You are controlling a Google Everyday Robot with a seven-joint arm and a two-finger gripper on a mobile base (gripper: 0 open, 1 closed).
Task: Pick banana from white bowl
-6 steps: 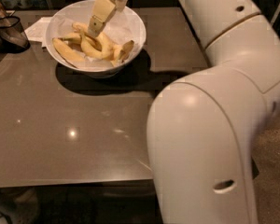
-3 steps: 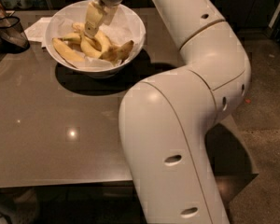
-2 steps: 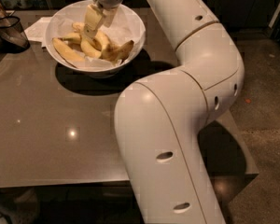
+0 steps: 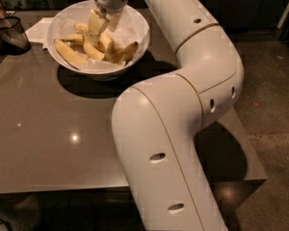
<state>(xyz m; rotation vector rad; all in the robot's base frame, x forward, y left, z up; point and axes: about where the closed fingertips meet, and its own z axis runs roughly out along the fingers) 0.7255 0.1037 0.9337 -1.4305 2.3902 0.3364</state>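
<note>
The white bowl (image 4: 135,20) stands at the far left of the grey table, lined with crumpled white paper. Several bananas lie in it. The banana (image 4: 69,54), long and evenly pale yellow, lies along the bowl's front left. A shorter banana with a brown tip (image 4: 127,52) lies at the right. My gripper (image 4: 100,32) reaches down into the middle of the bowl, open, with its fingers (image 4: 95,25) among the middle bananas, just right of the long banana. What lies under the fingers is hidden.
A dark transparent container (image 4: 8,32) stands left of the bowl, with white paper (image 4: 38,29) between them. My large white arm (image 4: 183,109) covers the right half of the grey table (image 4: 48,129). The table's right edge borders the floor (image 4: 274,105).
The camera view has not shifted; only the arm has changed its pose. The gripper has moved slightly left and lower into the bowl. The bananas have not visibly moved.
</note>
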